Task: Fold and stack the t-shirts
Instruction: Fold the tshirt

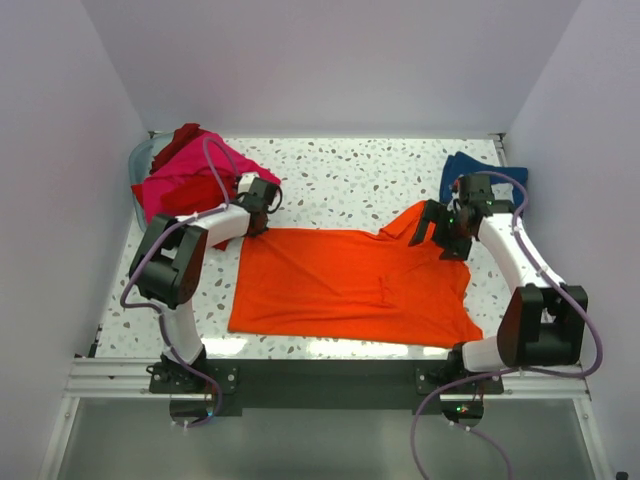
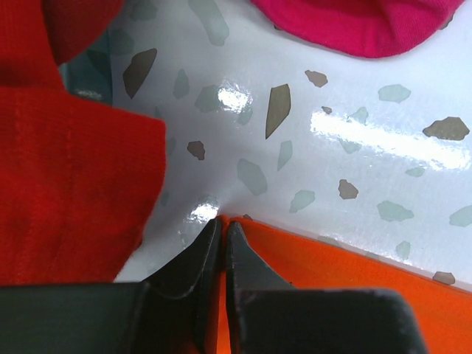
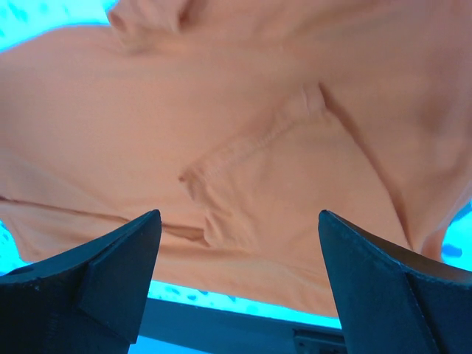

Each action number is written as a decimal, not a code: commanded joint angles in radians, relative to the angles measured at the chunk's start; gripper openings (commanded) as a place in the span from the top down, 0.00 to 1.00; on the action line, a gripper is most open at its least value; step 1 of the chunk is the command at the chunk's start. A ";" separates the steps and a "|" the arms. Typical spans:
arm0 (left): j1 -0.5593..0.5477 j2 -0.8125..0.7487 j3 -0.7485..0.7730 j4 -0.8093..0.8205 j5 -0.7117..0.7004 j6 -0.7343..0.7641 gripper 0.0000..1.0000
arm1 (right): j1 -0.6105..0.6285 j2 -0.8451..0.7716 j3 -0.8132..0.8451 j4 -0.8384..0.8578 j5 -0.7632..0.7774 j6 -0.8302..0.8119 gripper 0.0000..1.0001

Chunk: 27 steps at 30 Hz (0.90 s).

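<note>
Left tool (image 2: 223, 226) tight on orange t-shirt (image 2: 354, 284) corner (red t-shirt (image 2: 66, 184) beside)

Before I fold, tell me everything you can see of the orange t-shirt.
The orange t-shirt is plain, soft, bright cloth, spread mostly flat on the speckled table. It has a few creases near its middle, and one part is bunched up at the far right. The left gripper has its fingers closed on the shirt's far left corner. The right gripper hangs open over the bunched part; whether it touches the cloth is unclear.
</note>
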 commanded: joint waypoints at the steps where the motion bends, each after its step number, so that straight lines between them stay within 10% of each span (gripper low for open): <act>1: 0.014 -0.040 -0.027 0.032 0.004 0.014 0.94 | -0.004 0.068 0.130 0.025 0.045 0.019 0.10; 27: 0.014 -0.126 -0.056 0.022 0.073 0.000 1.00 | -0.004 0.682 0.630 0.155 0.192 0.085 0.35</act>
